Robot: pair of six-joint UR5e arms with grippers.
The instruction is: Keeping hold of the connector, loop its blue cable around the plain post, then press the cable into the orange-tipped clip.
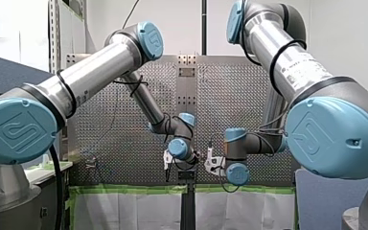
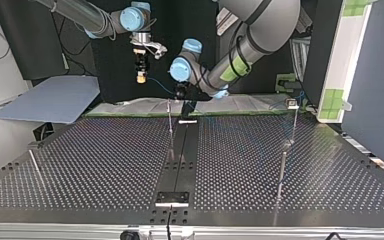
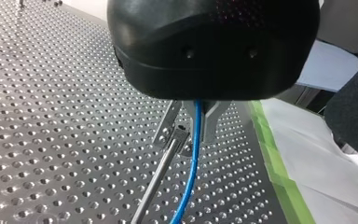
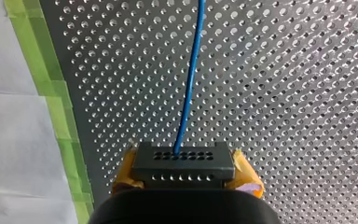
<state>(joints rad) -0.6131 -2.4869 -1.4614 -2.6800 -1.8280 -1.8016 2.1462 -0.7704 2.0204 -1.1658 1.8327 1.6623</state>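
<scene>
The connector (image 4: 182, 161), a dark grey block with rows of small holes, sits in my right tool (image 4: 185, 175), pinched from both sides by its yellow pads (image 4: 245, 174). The blue cable (image 4: 189, 79) comes out of one hole in the connector's face and runs straight ahead of the tool, above the perforated metal surface (image 4: 284, 93).

In the top view my right tool (image 2: 141, 75) hangs in the air beyond the surface's far edge, left of the middle. From it the cable (image 2: 162, 86) slopes down toward the right to my left tool (image 2: 185, 98), which is low at the far edge near the middle.

In the left wrist view my left tool (image 3: 186, 140) has its two metal fingers (image 3: 167, 127) spread. The cable (image 3: 193, 158) passes between them, closer to one finger, and runs on over the surface; it does not look pinched. A thin metal post (image 3: 156, 182) slants up from the surface, and its top reaches the fingertips just beside the cable. Whether cable and post touch, I cannot tell.

In the top view this post (image 2: 170, 125) stands at the far middle of the surface. Another post (image 2: 282, 172) stands well apart at the view's right, and a third (image 2: 34, 162) at its left. I cannot make out an orange-tipped clip in any view.

Green tape (image 4: 51, 93) borders the surface, with white paper (image 4: 9, 116) beyond it.
</scene>
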